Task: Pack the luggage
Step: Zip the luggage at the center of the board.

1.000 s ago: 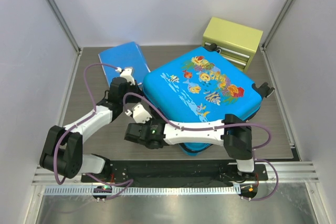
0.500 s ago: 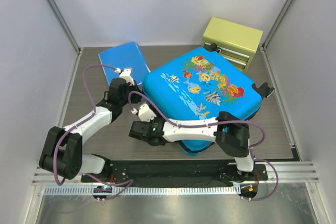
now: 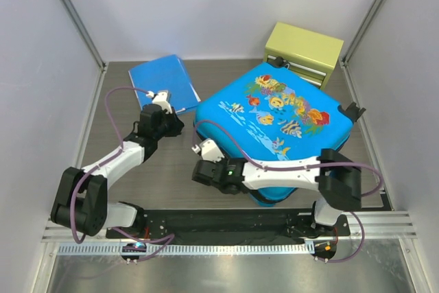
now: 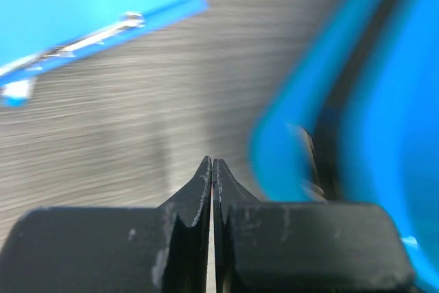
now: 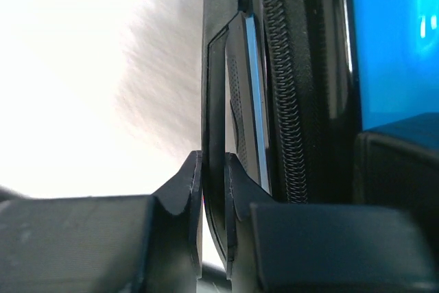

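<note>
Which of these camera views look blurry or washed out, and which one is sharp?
Top external: sharp, evenly lit, the suitcase prints crisp. Left wrist: only the left fingers are sharp; folder and suitcase edge are smeared. Right wrist: left half blown out white, the zipper in focus.

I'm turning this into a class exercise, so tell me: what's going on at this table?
A closed blue fish-print suitcase lies flat on the table. The right gripper pinches a thin black tab beside the zip at the suitcase's near-left edge. The left gripper is shut and empty, beside the suitcase's left corner.
</note>
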Action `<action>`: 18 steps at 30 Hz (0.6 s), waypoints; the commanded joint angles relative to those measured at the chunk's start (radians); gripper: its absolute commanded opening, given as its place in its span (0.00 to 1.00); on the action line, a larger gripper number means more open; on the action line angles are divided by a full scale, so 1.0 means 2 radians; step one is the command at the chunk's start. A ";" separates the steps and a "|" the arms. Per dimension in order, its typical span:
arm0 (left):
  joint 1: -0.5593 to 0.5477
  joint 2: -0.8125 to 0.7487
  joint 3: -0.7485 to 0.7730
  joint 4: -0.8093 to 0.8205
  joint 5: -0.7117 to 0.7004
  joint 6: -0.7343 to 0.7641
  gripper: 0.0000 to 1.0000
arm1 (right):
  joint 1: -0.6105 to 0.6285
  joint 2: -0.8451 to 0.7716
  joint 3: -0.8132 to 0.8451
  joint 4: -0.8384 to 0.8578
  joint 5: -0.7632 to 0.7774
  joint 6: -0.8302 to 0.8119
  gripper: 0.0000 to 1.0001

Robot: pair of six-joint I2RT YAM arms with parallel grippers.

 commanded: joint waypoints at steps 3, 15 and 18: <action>0.013 -0.011 -0.007 0.006 -0.033 0.009 0.00 | -0.024 -0.073 -0.095 -0.133 -0.059 0.112 0.01; -0.049 -0.079 -0.047 -0.004 -0.002 -0.035 0.00 | -0.026 -0.146 -0.133 -0.166 -0.083 0.143 0.01; -0.050 -0.111 -0.074 -0.003 0.059 -0.059 0.07 | -0.027 -0.172 -0.138 -0.198 -0.084 0.176 0.01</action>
